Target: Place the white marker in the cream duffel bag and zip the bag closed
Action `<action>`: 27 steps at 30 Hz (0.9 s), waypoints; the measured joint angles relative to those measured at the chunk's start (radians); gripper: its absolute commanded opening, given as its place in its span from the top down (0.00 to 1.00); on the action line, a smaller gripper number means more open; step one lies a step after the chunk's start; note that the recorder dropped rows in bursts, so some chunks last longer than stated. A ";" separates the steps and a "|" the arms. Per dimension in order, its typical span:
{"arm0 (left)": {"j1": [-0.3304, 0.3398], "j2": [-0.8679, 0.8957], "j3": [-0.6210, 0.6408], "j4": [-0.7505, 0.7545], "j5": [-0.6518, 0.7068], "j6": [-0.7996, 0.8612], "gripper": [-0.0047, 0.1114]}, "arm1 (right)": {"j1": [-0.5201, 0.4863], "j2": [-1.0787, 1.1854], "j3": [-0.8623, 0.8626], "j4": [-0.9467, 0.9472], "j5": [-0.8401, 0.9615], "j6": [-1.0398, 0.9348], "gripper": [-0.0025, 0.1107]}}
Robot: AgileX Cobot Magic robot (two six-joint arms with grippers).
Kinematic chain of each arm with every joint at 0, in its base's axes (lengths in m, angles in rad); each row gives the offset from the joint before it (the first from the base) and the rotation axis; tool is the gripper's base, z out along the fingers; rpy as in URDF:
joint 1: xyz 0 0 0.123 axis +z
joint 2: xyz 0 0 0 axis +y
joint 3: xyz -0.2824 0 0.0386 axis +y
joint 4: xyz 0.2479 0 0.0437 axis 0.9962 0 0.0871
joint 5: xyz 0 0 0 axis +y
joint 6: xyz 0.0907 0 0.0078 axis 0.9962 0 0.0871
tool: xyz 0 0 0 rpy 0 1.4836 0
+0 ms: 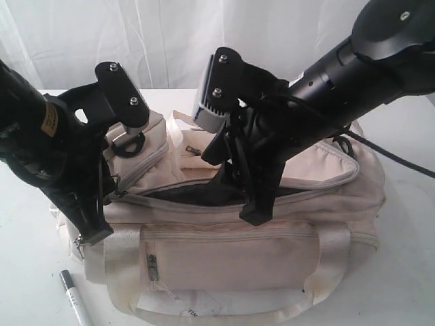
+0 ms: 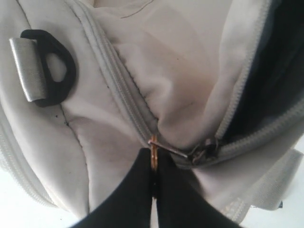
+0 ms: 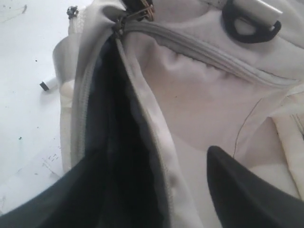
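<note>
The cream duffel bag (image 1: 231, 258) fills the middle of the white counter (image 1: 27, 272). Its 6 o'clock edge is cut off by the frame, and strips of counter show at 3 and 9 o'clock. The main zip gapes along the top, where the dark lining (image 1: 197, 193) shows as a narrow slit. The white marker (image 1: 73, 299) lies on the counter outside the bag, at the bag's 7 o'clock corner, just beside the webbing strap (image 1: 122, 258). Its dark cap points toward 11 o'clock and its barrel runs out of view.

The left arm (image 1: 61, 156) hangs over the bag's 9 o'clock end. The left jaws are clenched on the coppery zip ring (image 2: 153, 154) at the closed end of the opening, with a black loop (image 2: 57, 66) nearby on the end panel.

The right arm (image 1: 340, 75) slants in from 2 o'clock and hides much of the bag's top. The right jaws are released and part open at the slit. 1 of the fingers (image 3: 247, 194) is over cream fabric and the other is at the dark gap, grasping nothing. The bag's inside is too dark to make out.
</note>
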 measured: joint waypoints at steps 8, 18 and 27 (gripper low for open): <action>0.000 0.000 0.000 0.000 0.000 0.000 0.96 | 0.004 0.041 0.000 0.000 -0.040 -0.006 0.41; 0.000 0.001 0.000 0.000 -0.029 0.000 0.96 | 0.004 -0.032 -0.058 0.009 0.022 0.143 0.41; 0.000 0.001 0.000 0.000 -0.041 0.000 0.96 | 0.004 -0.032 -0.058 0.009 0.091 0.186 0.39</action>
